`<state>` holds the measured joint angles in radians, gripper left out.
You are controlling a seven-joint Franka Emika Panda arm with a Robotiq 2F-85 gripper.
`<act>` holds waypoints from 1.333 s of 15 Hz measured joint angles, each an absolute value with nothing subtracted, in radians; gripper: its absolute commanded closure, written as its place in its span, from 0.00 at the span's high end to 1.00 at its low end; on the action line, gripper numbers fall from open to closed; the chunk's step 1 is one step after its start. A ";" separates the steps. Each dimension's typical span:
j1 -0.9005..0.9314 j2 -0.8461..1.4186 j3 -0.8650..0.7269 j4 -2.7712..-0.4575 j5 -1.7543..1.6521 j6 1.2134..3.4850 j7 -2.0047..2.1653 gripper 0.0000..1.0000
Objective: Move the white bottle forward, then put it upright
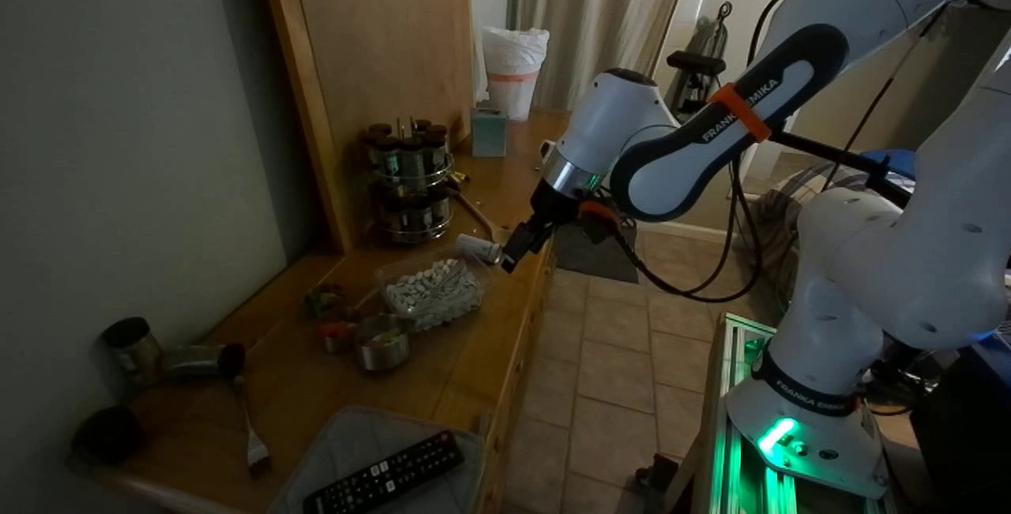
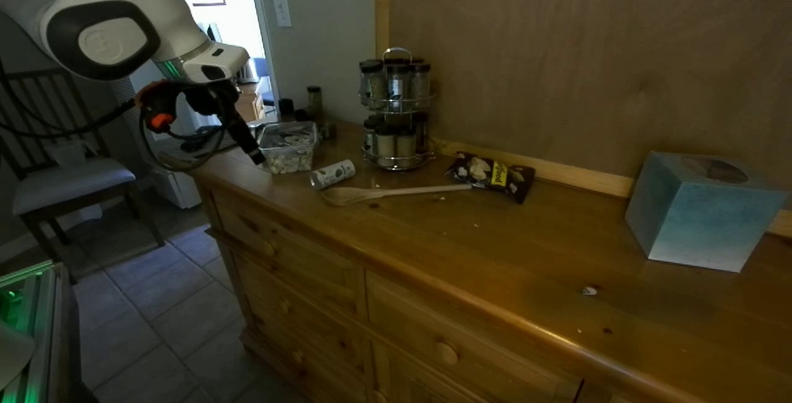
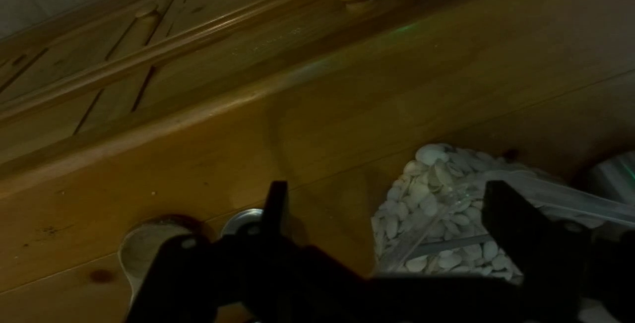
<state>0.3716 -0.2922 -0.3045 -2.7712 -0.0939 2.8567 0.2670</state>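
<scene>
Wrist view is giving me the gripper (image 3: 386,189) at the bottom of the frame, its jaws standing wide apart. In an exterior view the white bottle (image 2: 333,174) is lying on its side, left of centre, between the clear tub (image 2: 289,148) and the wooden spoon (image 2: 346,196), all three resting on the wooden dresser (image 2: 526,251).

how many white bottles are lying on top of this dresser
1. The white bottle lies on its side between the clear tub and the wooden spoon. Others could be hidden behind the spice rack.
</scene>
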 measured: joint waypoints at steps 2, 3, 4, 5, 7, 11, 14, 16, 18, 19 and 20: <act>0.323 -0.291 -0.245 -2.770 -0.037 2.846 0.239 1.00; 0.292 -0.294 -0.214 -2.766 -0.007 2.813 0.229 1.00; 0.255 -0.299 -0.185 -2.761 0.010 2.773 0.228 1.00; 0.212 -0.308 -0.158 -2.756 0.012 2.728 0.229 1.00; 0.127 -0.344 -0.121 -2.749 0.012 2.630 0.229 1.00; 0.021 -0.431 -0.117 -2.718 0.013 2.440 0.154 1.00; -0.005 -0.456 -0.151 -2.660 0.019 2.344 0.039 1.00; -0.013 -0.445 -0.178 -2.597 0.022 2.260 -0.039 1.00; -0.013 -0.409 -0.202 -2.520 0.058 2.166 -0.092 1.00; -0.013 -0.377 -0.212 -2.473 0.086 2.111 -0.107 1.00; -0.013 -0.337 -0.219 -2.422 0.109 2.056 -0.111 1.00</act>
